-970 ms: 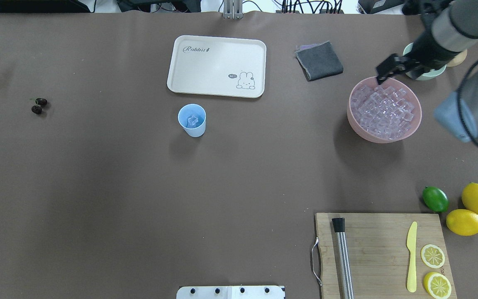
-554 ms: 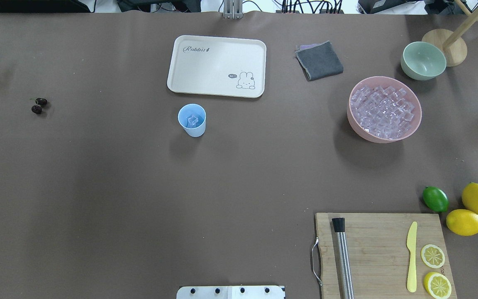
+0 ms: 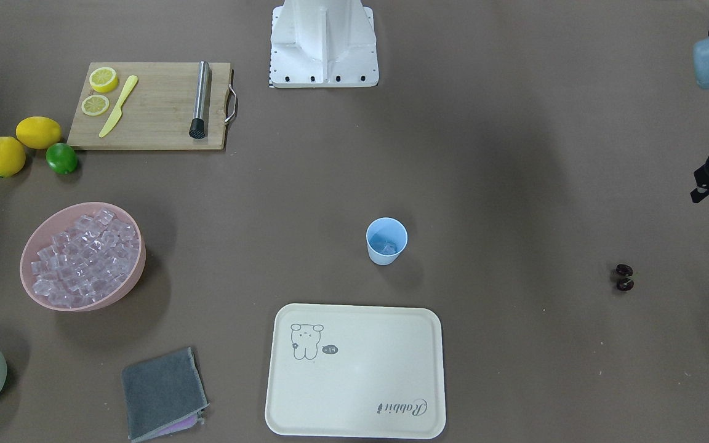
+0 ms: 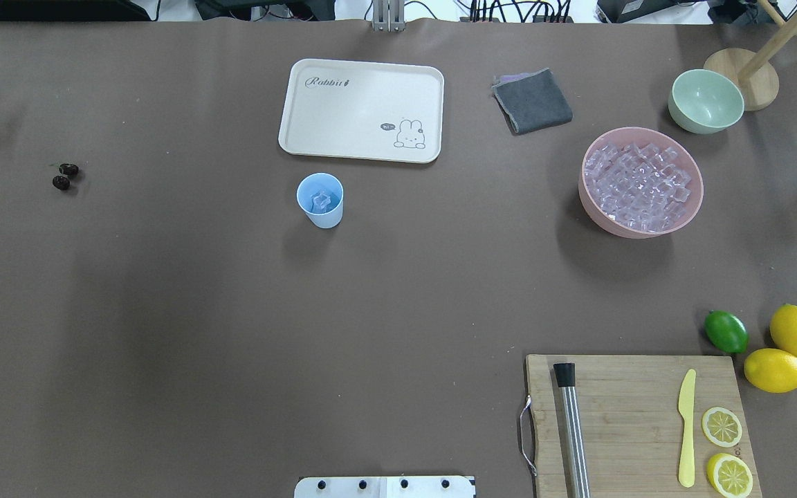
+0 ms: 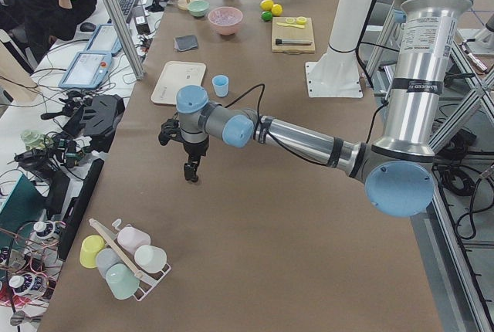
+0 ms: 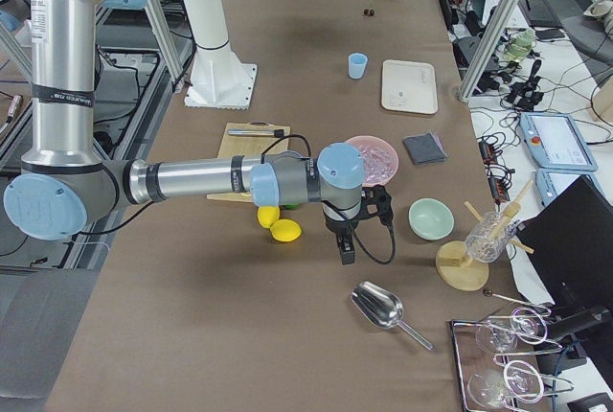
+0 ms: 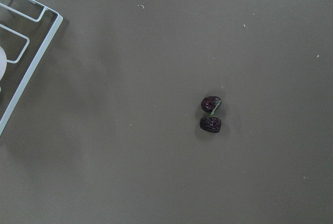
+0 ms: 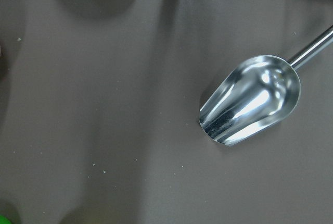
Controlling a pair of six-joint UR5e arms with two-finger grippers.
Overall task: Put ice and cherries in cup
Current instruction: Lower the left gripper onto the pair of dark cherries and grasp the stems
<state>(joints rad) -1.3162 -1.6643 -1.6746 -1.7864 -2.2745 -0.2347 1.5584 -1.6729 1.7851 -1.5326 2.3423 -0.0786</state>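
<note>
- Your left pincer hangs fingers-down over the left end of the table. You cannot tell from these views whether it is spread or pressed together.
- Its wrist camera looks straight down on the cherries, two dark fruits joined by a green stem, lying on the table. The corner of a white wire rack sits well off to one side of them.
- Your right pincer hangs at the opposite end, near the pale green bowl. Its state cannot be told either. A metal scoop lies below its camera.
- The cup stands upright mid-table, well apart from both pincers and from the cherries, with ice inside.
- Just beyond the cup lies the cream tray, not touching it.
- More ice fills the pink bowl, and a grey cloth lies between tray and bowl.
</note>
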